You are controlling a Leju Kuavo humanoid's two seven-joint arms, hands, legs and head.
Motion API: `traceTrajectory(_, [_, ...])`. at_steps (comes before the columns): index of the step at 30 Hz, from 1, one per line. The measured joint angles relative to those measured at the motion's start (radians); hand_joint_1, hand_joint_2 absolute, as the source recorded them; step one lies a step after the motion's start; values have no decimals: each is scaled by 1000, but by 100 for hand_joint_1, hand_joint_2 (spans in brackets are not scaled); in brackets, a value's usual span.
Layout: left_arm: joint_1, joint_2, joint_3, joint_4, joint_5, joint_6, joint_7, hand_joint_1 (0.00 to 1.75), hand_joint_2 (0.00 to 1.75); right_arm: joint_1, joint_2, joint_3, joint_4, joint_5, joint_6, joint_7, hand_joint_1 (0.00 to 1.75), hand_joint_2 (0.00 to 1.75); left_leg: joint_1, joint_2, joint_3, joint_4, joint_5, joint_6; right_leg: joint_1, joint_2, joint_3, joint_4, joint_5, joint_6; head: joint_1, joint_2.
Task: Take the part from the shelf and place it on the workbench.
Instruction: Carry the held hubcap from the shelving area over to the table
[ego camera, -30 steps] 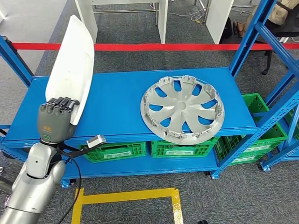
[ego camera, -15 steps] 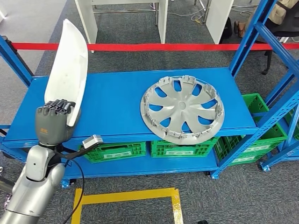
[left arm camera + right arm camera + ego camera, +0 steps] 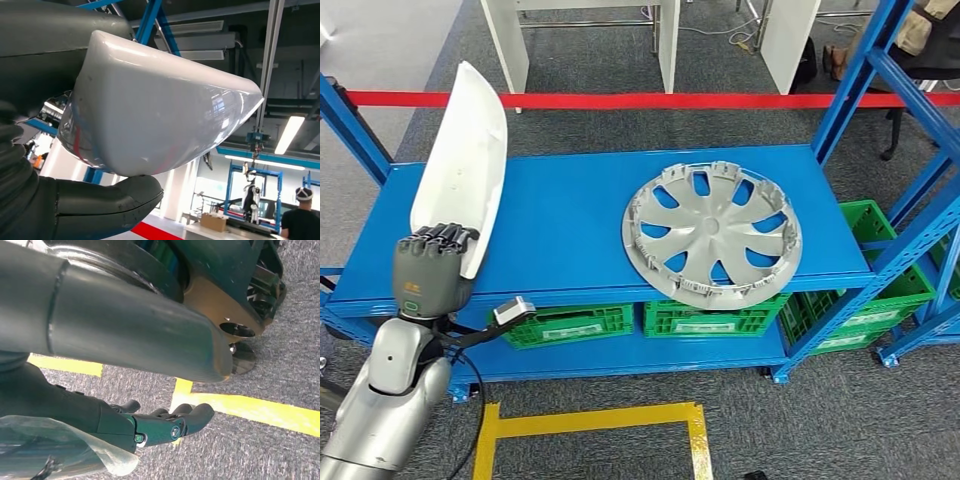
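Left arm [image 3: 392, 400]: silver rounded segments, scuffed. Left hand [image 3: 432, 270]: grey back with small orange marking and green spot, dark fingers. Black cable [image 3: 475, 400] loops from wrist; small grey camera module [image 3: 510, 310]. Right hand [image 3: 158, 427]: dark fingers, thick grey thumb, visible screws, clear plastic film at wrist

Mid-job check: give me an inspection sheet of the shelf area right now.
Surface: blue shelf, top level bare apart from the hubcap.
Job's things: white part held upright, off the shelf.
Clutter: silver hubcap lying flat; green crates on the level below.
Hands: left hand grips the white part's lower end; right hand hangs over the floor, holding nothing, fingers slightly curled.
Cables: black cable looping by the left wrist.
Surroundings: red tape line, yellow floor marking.
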Motion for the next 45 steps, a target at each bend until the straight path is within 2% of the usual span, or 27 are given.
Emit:
traceTrajectory(2, [0, 6, 0, 4, -7, 0, 6, 175, 175, -3, 1, 0, 0, 0, -1, 4, 0, 0, 3, 0, 3, -11, 9, 10, -1, 3, -5, 4, -5, 6, 0, 0])
traceTrajectory(3, [-1, 8, 0, 6, -12, 0, 10, 175, 175, -4, 1, 0, 0, 1, -2, 7, 0, 0, 6, -1, 4, -17, 14, 15, -1, 11, -15, 22, -22, 7, 2, 0])
traceTrajectory(5, [0, 9, -1, 9, -23, 0, 18, 175, 175, -6, 1, 0, 0, 1, -2, 12, 0, 0, 9, -1, 3, -25, 22, 22, 0, 30, -61, 114, -79, 6, 4, 0])
traceTrajectory(7, [3, 9, -1, 14, -30, 0, 25, 175, 175, -4, 1, 0, 0, 1, -3, 16, 0, 0, 9, -3, -2, -24, 24, 24, 0, 39, -125, 245, -126, 6, 4, 0])
traceTrajectory(8, [5, 10, -1, 17, -32, 0, 28, 175, 175, -3, 1, 0, 0, 1, -3, 17, 0, 0, 8, -5, -3, -23, 24, 24, 0, 41, -144, 278, -123, 6, 4, 0])
traceTrajectory(9, [8, 10, -1, 20, -35, 0, 31, 175, 175, -2, 1, 0, 0, 1, -3, 17, 0, 0, 8, -7, -3, -21, 24, 23, -1, 41, -149, 280, -102, 7, 4, 0])
traceTrajectory(11, [14, 13, 0, 23, -43, 0, 38, 175, 175, -1, 1, 0, 0, 1, -6, 17, 0, 0, 10, -13, -5, -13, 20, 17, -2, 42, -109, 175, -22, 6, 4, 0])
traceTrajectory(13, [19, 20, 2, 22, -53, 0, 42, 175, 175, -2, 1, 0, 0, 0, -10, 17, 0, 0, 10, -18, -13, 0, 18, 3, -1, 50, -62, 78, 21, 1, 5, 0])
traceTrajectory(17, [37, 35, 9, 22, -68, 2, 45, 175, 175, -2, 1, -1, 0, 0, -16, 18, 0, 0, 11, -25, -33, 12, 24, -24, 2, 51, -57, 47, 19, -19, 4, 0])
traceTrajectory(19, [45, 43, 13, 21, -66, 2, 46, 175, 175, -3, 0, -1, 0, -1, -18, 19, 0, 0, 14, -22, -53, 56, -16, -35, 0, 47, -65, 40, 26, -37, 0, 0])
traceTrajectory(22, [56, 47, 18, 20, -54, 2, 45, 175, 175, -3, 0, -2, 0, -5, -19, 23, 0, 0, 18, -19, -112, 235, -124, -47, 5, 38, -84, 40, 41, -54, -4, 0])
traceTrajectory(23, [61, 47, 18, 20, -51, 2, 45, 175, 175, -3, 0, -2, 0, -6, -19, 24, 0, 0, 18, -19, -122, 279, -142, -48, 8, 35, -91, 40, 46, -57, -4, 0])
traceTrajectory(24, [67, 47, 19, 19, -50, 2, 44, 175, 175, -3, 0, -2, 0, -7, -19, 25, 0, 0, 18, -19, -116, 287, -138, -47, 10, 33, -98, 41, 52, -57, -4, 0])
traceTrajectory(25, [72, 47, 19, 17, -49, 2, 43, 175, 175, -4, 0, -2, 0, -8, -20, 27, 0, 0, 18, -19, -91, 255, -117, -44, 12, 31, -104, 41, 58, -57, -4, 0])
traceTrajectory(27, [78, 47, 20, 10, -48, 2, 40, 175, 175, -5, 0, -3, 0, -11, -20, 31, 0, 0, 17, -17, -7, 115, -62, -34, 16, 29, -115, 42, 69, -54, -4, 0])
traceTrajectory(29, [83, 47, 23, -2, -48, 2, 37, 175, 175, -6, 0, -5, 0, -14, -20, 37, 0, 0, 12, -14, 51, 7, -39, -25, 18, 28, -122, 41, 82, -46, -3, 0])
traceTrajectory(32, [91, 47, 27, -15, -48, 3, 35, 175, 175, -5, 0, -9, 0, -17, -19, 42, 0, 0, 5, -13, 50, -22, -23, -10, 15, 27, -129, 36, 100, -26, -4, 0])
traceTrajectory(33, [93, 47, 28, -17, -48, 3, 35, 175, 175, -4, 0, -10, 0, -17, -19, 42, 0, 0, 6, -12, 44, -26, -13, -3, 14, 29, -135, 40, 91, -21, -4, 0])
traceTrajectory(34, [94, 47, 28, -19, -48, 3, 35, 175, 175, -4, 0, -11, 1, -17, -19, 43, 0, 0, 8, -11, 36, -31, -1, 5, 13, 33, -146, 58, 65, -16, -2, 0])
traceTrajectory(35, [95, 46, 28, -21, -48, 3, 35, 175, 175, -4, 0, -13, 1, -17, -19, 43, 0, 0, 9, -10, 25, -34, 12, 12, 13, 37, -162, 97, 23, -12, -1, 0])
traceTrajectory(37, [98, 45, 28, -23, -48, 3, 35, 175, 175, -3, 0, -15, 1, -17, -19, 44, 0, 0, 8, -10, -4, -33, 33, 18, 14, 41, -200, 222, -68, -7, 2, 0])
traceTrajectory(38, [101, 45, 28, -23, -48, 3, 35, 175, 175, -3, 0, -16, 1, -17, -19, 44, 0, 0, 8, -10, -19, -31, 43, 18, 13, 41, -210, 279, -91, -5, 2, 0])
traceTrajectory(39, [103, 45, 28, -23, -48, 3, 35, 175, 175, -3, 0, -17, 1, -17, -19, 44, 0, 0, 7, -10, -33, -29, 53, 17, 13, 41, -209, 312, -94, -4, 2, 0])
traceTrajectory(40, [105, 44, 27, -23, -48, 3, 35, 175, 175, -3, 0, -17, 1, -17, -19, 44, 0, 0, 7, -10, -47, -27, 62, 15, 13, 41, -190, 307, -75, -3, 2, 0])
traceTrajectory(42, [107, 43, 28, -24, -48, 3, 35, 175, 175, -4, 0, -18, 1, -17, -19, 44, 0, 0, 9, -11, -72, -19, 77, 8, 13, 42, -100, 195, -24, -5, 3, 0])
traceTrajectory(44, [108, 43, 29, -27, -48, 3, 35, 175, 175, -7, -1, -19, 1, -17, -20, 43, 0, 0, 8, -11, -90, -9, 90, -2, 14, 46, 1, 52, -17, -10, 2, 0])
traceTrajectory(45, [108, 43, 29, -29, -48, 3, 34, 175, 175, -8, -1, -19, 1, -17, -20, 43, 0, 0, 7, -11, -94, -6, 96, -7, 15, 48, 22, 14, -25, -13, 2, 0])
